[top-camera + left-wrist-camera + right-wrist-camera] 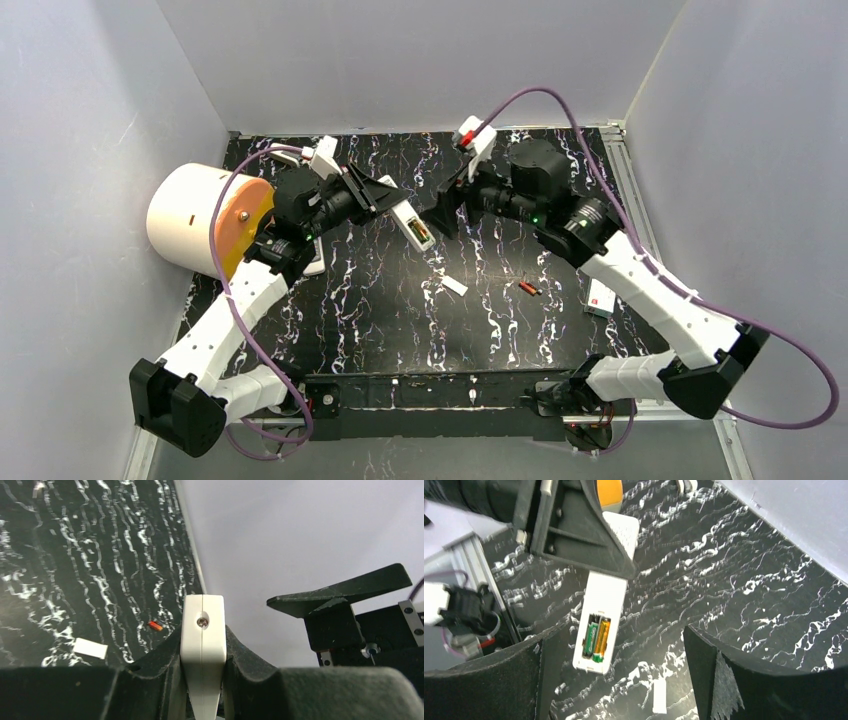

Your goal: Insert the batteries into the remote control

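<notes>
Near the middle: clamped tight around the remote control in the left claw, held off the table with its compartment open. Seated inside, side by side: two batteries. Just beside that end: spread wide apart and gripping nothing, the right claw. Farther right, lying flat: the white cover, then one loose battery. Liable to spill the seated pair if tilted or bumped before covering. Liable, too, to twist in so narrow a grip.

One remote, two seated batteries, one loose battery, one cover
</notes>
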Robot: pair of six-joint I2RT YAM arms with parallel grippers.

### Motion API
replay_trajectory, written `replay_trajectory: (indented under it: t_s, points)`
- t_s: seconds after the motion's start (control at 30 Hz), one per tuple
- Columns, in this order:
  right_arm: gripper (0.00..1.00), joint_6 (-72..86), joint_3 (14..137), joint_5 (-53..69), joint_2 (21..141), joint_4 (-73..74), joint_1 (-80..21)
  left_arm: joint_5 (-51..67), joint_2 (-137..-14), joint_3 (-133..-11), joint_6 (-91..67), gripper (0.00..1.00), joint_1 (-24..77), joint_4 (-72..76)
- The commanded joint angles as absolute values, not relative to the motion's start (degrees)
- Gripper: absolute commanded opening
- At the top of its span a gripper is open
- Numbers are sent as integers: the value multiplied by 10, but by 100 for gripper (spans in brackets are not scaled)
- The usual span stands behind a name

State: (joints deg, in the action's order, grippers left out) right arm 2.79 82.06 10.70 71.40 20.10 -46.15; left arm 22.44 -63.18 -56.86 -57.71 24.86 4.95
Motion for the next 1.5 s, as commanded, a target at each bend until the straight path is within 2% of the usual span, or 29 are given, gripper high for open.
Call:
replay_trajectory:
  t_s: [0.0,0.2,0.37,0.53,0.73,0.9,1.0,1.1,1.17,1.3,1.4,1.47]
  points:
    - [93,-51,840,151,727,236,-467,185,-611,-601,-537,0,246,3]
    - [93,-41,842,165,749,238,-480,187,-618,-611,-530,0,246,-16]
    - [93,23,846,213,774,222,-483,193,-629,-614,-530,0,246,-9]
    - [91,74,846,204,798,207,-489,196,-634,-616,-534,0,246,-6]
    - [72,77,860,199,840,230,-503,206,-642,-618,-544,0,246,-3]
    - [48,69,870,166,853,240,-507,199,-641,-615,-541,0,246,-10]
    - [34,55,877,153,857,252,-507,190,-637,-615,-535,8,246,-30]
    - [24,27,897,146,873,287,-507,179,-629,-614,-526,23,245,-56]
    - [23,4,901,142,881,304,-507,163,-618,-614,-516,44,245,-83]
    - [22,-48,894,135,887,321,-507,118,-589,-611,-497,68,239,-159]
    - [21,-75,882,145,889,325,-507,62,-565,-612,-481,76,231,-222]
    - [21,-79,874,147,897,326,-507,-16,-550,-617,-476,80,228,-289]
